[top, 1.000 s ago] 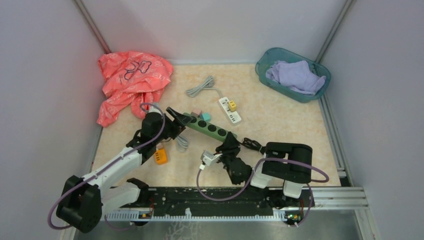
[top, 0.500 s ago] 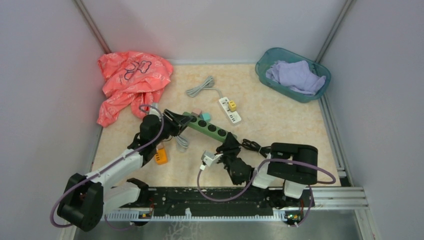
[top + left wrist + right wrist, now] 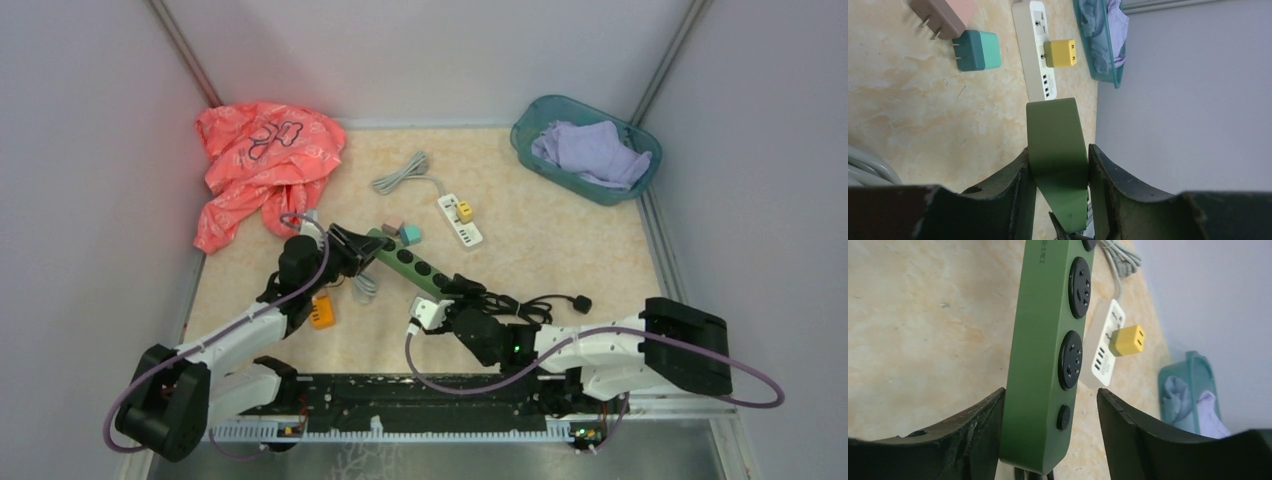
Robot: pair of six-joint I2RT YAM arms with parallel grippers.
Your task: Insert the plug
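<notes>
Left end effector [image 3: 1057,154]: you have it clamped on one end of the green power strip [image 3: 1053,127], both fingers pressed to its sides.
Right end effector [image 3: 1050,395]: jaws apart, straddling the strip's other end, with one finger just beside it and the other clear.
Plug [image 3: 581,301]: black, lying on the counter [image 3: 560,230] at the end of its cord, well apart from both end effectors.
Power strips: two, one green and one white [image 3: 460,222].
Adapters: four, namely yellow [image 3: 1059,53] in the white strip, teal [image 3: 977,50], brown [image 3: 945,15] and orange [image 3: 321,313].

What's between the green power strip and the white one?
A teal adapter and a brown-and-pink adapter, lying loose close to the green power strip. Top external view shows it.
</notes>
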